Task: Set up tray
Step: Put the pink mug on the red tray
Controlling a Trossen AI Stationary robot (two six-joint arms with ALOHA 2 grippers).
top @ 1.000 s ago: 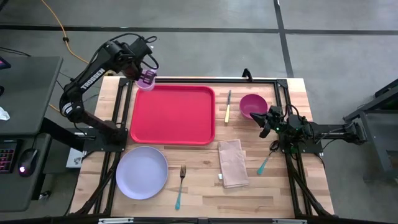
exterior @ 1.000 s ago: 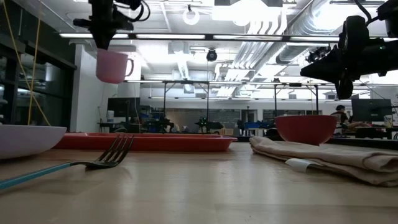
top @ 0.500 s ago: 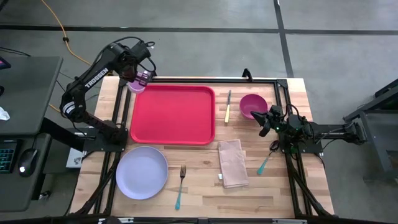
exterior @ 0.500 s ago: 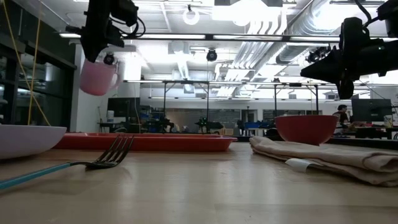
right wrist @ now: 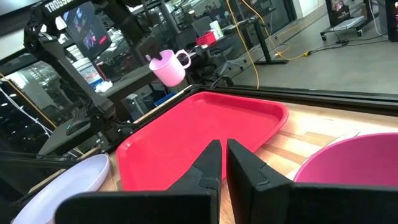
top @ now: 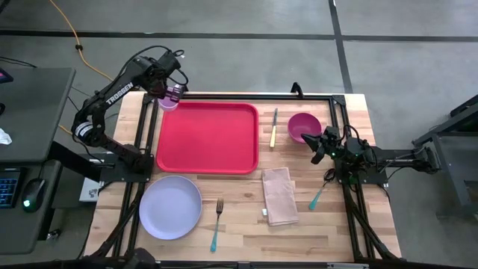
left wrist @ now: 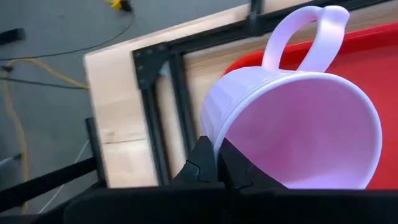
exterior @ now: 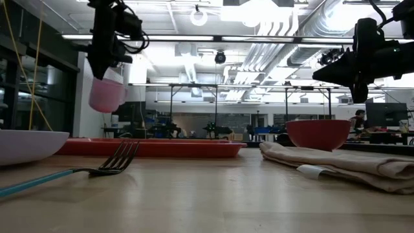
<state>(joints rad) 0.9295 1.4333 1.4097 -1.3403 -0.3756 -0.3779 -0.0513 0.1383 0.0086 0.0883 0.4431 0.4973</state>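
Clamped tight in the left gripper (top: 171, 96) jaws: the rim of 1 pale pink mug (exterior: 107, 94), tilted, held aloft just off the far left corner of the red tray (top: 208, 137). Shut on nothing: the right gripper (top: 317, 152) jaws, parked beside the magenta bowl (top: 302, 126) at the tabletop's (top: 239, 217) right edge.

Task barely begun, by the look of it. Tray bare, lying flat left of the middle of the tabletop toward the far side. Nothing loaded yet; mug likely first to go down.

Waiting on the tabletop around the tray: 1 lavender plate (top: 170, 207), 1 fork (top: 216, 223) with a teal handle, 1 folded napkin (top: 279, 196), 1 knife (top: 273, 128) with a yellow handle, 1 bowl, 1 teal-handled utensil (top: 319, 194), probably a spoon.
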